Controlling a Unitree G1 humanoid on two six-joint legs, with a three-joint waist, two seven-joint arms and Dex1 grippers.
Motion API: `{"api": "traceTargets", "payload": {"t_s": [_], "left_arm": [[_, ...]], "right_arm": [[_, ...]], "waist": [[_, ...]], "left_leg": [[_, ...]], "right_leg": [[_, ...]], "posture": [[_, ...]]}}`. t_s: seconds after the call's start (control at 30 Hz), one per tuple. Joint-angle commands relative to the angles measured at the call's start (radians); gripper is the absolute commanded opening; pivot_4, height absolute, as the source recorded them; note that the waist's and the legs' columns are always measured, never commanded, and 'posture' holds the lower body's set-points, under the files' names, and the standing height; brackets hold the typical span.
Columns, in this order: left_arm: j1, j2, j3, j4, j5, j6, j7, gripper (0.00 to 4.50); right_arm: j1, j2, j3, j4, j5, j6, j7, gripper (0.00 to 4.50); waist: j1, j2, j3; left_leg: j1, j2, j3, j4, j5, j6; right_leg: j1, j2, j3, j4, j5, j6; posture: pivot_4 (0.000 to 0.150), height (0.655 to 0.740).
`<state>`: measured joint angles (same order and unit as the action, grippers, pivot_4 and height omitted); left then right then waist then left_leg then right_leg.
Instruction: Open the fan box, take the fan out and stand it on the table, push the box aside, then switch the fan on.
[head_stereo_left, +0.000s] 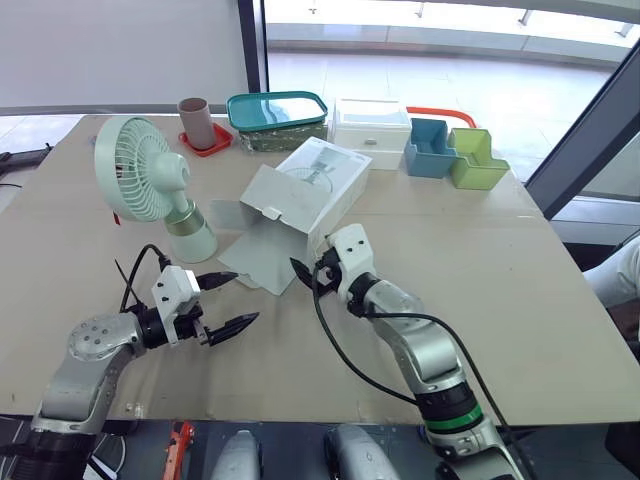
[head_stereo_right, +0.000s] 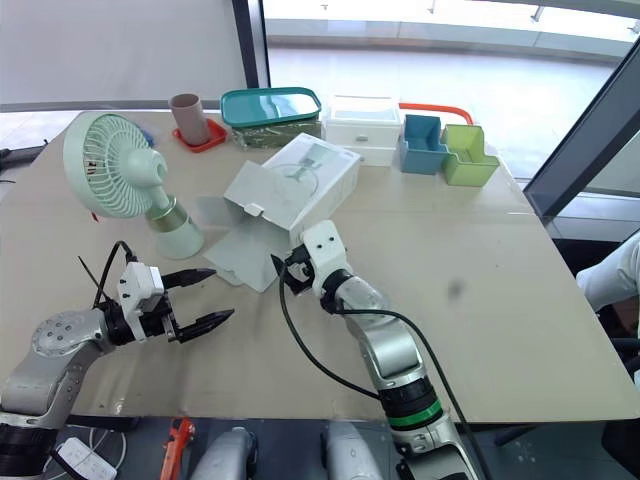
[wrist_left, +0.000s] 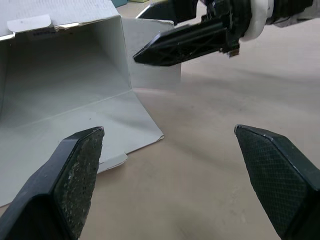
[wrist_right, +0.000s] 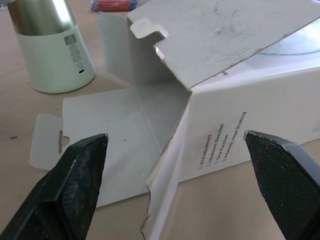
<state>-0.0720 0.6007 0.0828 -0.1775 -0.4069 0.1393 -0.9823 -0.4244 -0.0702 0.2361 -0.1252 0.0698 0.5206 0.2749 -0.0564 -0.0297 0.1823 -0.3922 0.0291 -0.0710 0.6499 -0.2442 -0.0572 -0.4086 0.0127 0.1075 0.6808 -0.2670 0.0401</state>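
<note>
The left wrist view looks into the box (wrist_left: 65, 75), open and empty. The right wrist view shows its printed side, with the fan (wrist_right: 50, 55) upright beside the flap, near the table's (head_stereo_left: 520, 300) left edge. The left gripper (head_stereo_left: 240, 298) and the right gripper (head_stereo_left: 310, 268) are spread wide at the flaps and hold nothing.

— What do its arms look like?
— Rounded silver-grey segments. The right arm (head_stereo_left: 425, 355) bears a green ring (head_stereo_left: 448, 418) and a looping black cable (head_stereo_left: 335, 345).
— And the ends?
— White wrist housings (head_stereo_left: 176, 290). The left gripper (head_stereo_left: 245, 298) and right gripper (head_stereo_left: 312, 270) have black pointed fingers (wrist_left: 280, 175) with cross-hatched pads.
</note>
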Motion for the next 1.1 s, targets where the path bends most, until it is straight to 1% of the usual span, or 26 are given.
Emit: {"api": "traceTargets", "payload": {"t_s": [0.03,0.13,0.27,0.33,0.4,0.43,0.5,0.53,0.57,0.6,0.63,0.7,0.73,0.93,1.1], "left_arm": [[0.018,0.000,0.005,-0.068,-0.020,0.015,0.016,4.45],[0.019,-0.006,0.001,-0.082,-0.025,0.029,0.029,4.45],[0.025,-0.014,-0.002,-0.104,-0.036,0.052,0.048,4.45],[0.030,-0.017,-0.002,-0.112,-0.040,0.060,0.055,4.50],[0.032,-0.022,-0.001,-0.117,-0.039,0.065,0.063,4.50],[0.032,-0.024,0.000,-0.120,-0.038,0.066,0.066,4.50],[0.034,-0.026,0.000,-0.122,-0.040,0.069,0.068,4.50],[0.035,-0.025,-0.001,-0.122,-0.040,0.069,0.068,4.50],[0.036,-0.025,-0.001,-0.124,-0.040,0.068,0.069,4.50],[0.037,-0.025,-0.002,-0.124,-0.039,0.068,0.070,4.50],[0.037,-0.026,-0.002,-0.123,-0.038,0.068,0.070,4.50],[0.037,-0.028,-0.004,-0.122,-0.037,0.070,0.076,4.50],[0.037,-0.030,-0.004,-0.122,-0.038,0.072,0.078,4.50],[0.024,-0.040,-0.020,-0.116,-0.034,0.076,0.085,4.50],[0.006,-0.046,-0.028,-0.100,-0.034,0.079,0.090,4.50]], "right_arm": [[-0.058,0.060,0.001,0.058,-0.033,0.008,-0.073,4.50],[-0.088,0.099,-0.034,0.109,-0.037,0.023,-0.125,4.50],[-0.100,0.120,-0.064,0.145,-0.045,0.030,-0.170,4.50],[-0.101,0.129,-0.086,0.158,-0.045,0.028,-0.195,3.94],[-0.100,0.134,-0.094,0.159,-0.045,0.019,-0.208,3.14],[-0.100,0.133,-0.093,0.157,-0.046,0.018,-0.208,3.14],[-0.099,0.132,-0.095,0.153,-0.049,0.016,-0.213,2.45],[-0.098,0.131,-0.097,0.152,-0.050,0.019,-0.214,2.00],[-0.096,0.130,-0.098,0.149,-0.050,0.021,-0.214,1.74],[-0.094,0.128,-0.102,0.145,-0.049,0.025,-0.215,1.35],[-0.089,0.122,-0.104,0.137,-0.050,0.029,-0.213,1.14],[-0.063,0.100,-0.112,0.095,-0.047,0.044,-0.202,0.32],[-0.053,0.091,-0.113,0.077,-0.047,0.050,-0.197,0.11],[-0.001,0.030,-0.154,-0.005,-0.025,0.100,-0.170,0.11],[0.037,0.004,-0.178,-0.044,-0.009,0.112,-0.151,0.11]], "waist": [[-0.001,0.000,0.000],[-0.001,0.000,0.000],[-0.001,0.000,0.000],[-0.001,0.000,0.000],[-0.002,0.000,0.000],[-0.002,0.000,0.000],[-0.002,0.000,0.000],[-0.002,0.000,0.000],[-0.002,0.000,0.000],[-0.002,0.000,0.000],[-0.002,0.000,0.000],[-0.002,0.000,0.000],[-0.002,0.000,0.000],[-0.002,0.000,0.000],[-0.002,0.000,0.000]], "left_leg": [[0.000,0.000,0.000,0.000,0.000,0.000],[0.000,0.000,0.000,0.000,0.000,0.000],[0.000,0.000,0.000,0.000,0.000,0.000],[0.000,0.000,0.000,0.000,0.000,0.000],[0.000,0.000,0.000,-0.001,0.000,0.000],[0.000,0.000,0.000,-0.001,0.000,0.000],[0.000,0.000,0.000,-0.001,0.000,0.000],[0.000,0.000,0.000,-0.001,0.000,0.000],[0.000,0.000,0.000,-0.001,0.000,0.000],[0.000,0.000,0.000,-0.001,0.000,0.000],[0.000,0.000,0.000,-0.001,0.000,0.000],[0.000,0.000,0.000,-0.001,0.000,0.000],[0.000,0.000,0.000,-0.001,0.000,0.000],[0.000,-0.001,0.000,-0.002,0.000,0.000],[0.000,-0.001,0.000,-0.003,0.000,0.000]], "right_leg": [[0.000,0.000,0.000,0.000,0.000,0.000],[0.000,0.000,0.000,0.000,0.000,0.000],[0.000,0.000,0.000,0.000,0.000,0.000],[0.000,0.000,0.000,0.000,0.000,0.000],[0.000,0.000,0.000,0.000,0.000,0.000],[0.000,0.000,0.000,0.000,0.000,0.000],[0.000,0.000,0.000,0.000,0.000,0.000],[-0.001,0.000,0.000,0.000,0.000,0.000],[-0.001,0.000,0.000,0.000,0.000,0.000],[-0.001,0.000,0.000,0.000,0.000,0.000],[-0.001,0.000,0.000,0.000,0.000,0.000],[-0.001,0.000,0.000,0.000,0.000,0.000],[-0.001,0.000,0.000,0.000,0.000,0.000],[-0.001,0.000,0.000,0.000,-0.001,0.000],[-0.001,0.000,0.000,0.000,-0.001,0.001]], "posture": [[0.150,0.7400],[0.150,0.7400],[0.150,0.7400],[0.150,0.7400],[0.150,0.7400],[0.150,0.7400],[0.150,0.7400],[0.150,0.7400],[0.150,0.7400],[0.150,0.7400],[0.150,0.7400],[0.150,0.7400],[0.150,0.7400],[0.150,0.7400],[0.150,0.7400]]}}
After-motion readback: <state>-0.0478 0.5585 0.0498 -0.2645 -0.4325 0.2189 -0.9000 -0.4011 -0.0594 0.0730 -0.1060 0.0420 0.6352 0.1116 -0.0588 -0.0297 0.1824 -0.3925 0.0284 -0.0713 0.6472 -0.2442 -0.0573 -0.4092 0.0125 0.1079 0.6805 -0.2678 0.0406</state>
